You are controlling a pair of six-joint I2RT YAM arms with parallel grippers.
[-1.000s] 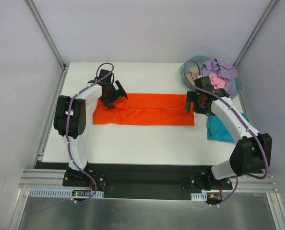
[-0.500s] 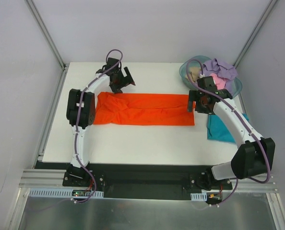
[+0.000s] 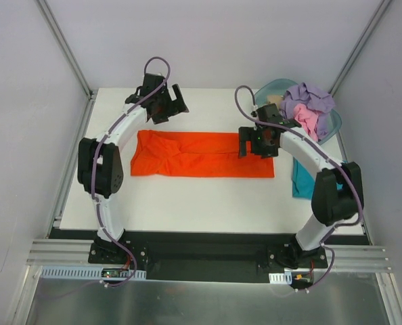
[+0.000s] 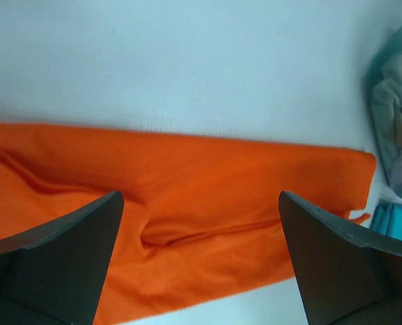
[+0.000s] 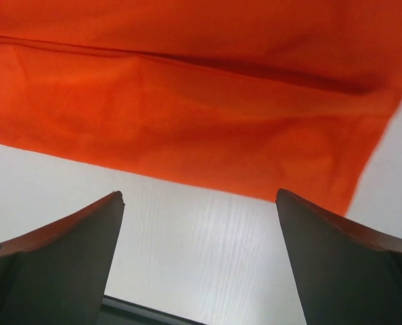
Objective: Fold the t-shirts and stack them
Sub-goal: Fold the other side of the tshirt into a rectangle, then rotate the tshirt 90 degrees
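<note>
The bright orange t-shirt (image 3: 201, 154) lies flat on the white table (image 3: 187, 203), folded into a long strip. My left gripper (image 3: 168, 108) is open and empty, raised beyond the strip's far left edge. In the left wrist view (image 4: 199, 196) the orange cloth (image 4: 187, 183) lies below its spread fingers (image 4: 59, 264). My right gripper (image 3: 254, 143) is open and empty over the strip's right end. In the right wrist view (image 5: 198, 196) it hangs over bare table beside the cloth's edge (image 5: 187, 101). A teal t-shirt (image 3: 301, 184) lies at the right, partly hidden by my right arm.
A translucent blue-green tub (image 3: 267, 91) stands at the back right corner, holding crumpled lavender (image 3: 310, 97), pink (image 3: 308, 119) and beige (image 3: 274, 102) shirts. The tub (image 4: 390, 122) and teal shirt (image 4: 398, 220) also show in the left wrist view. Grey walls close in the table.
My left gripper has lifted off the strip's left end and moved toward the far edge. My right gripper has moved left, from past the strip's right end to over it.
</note>
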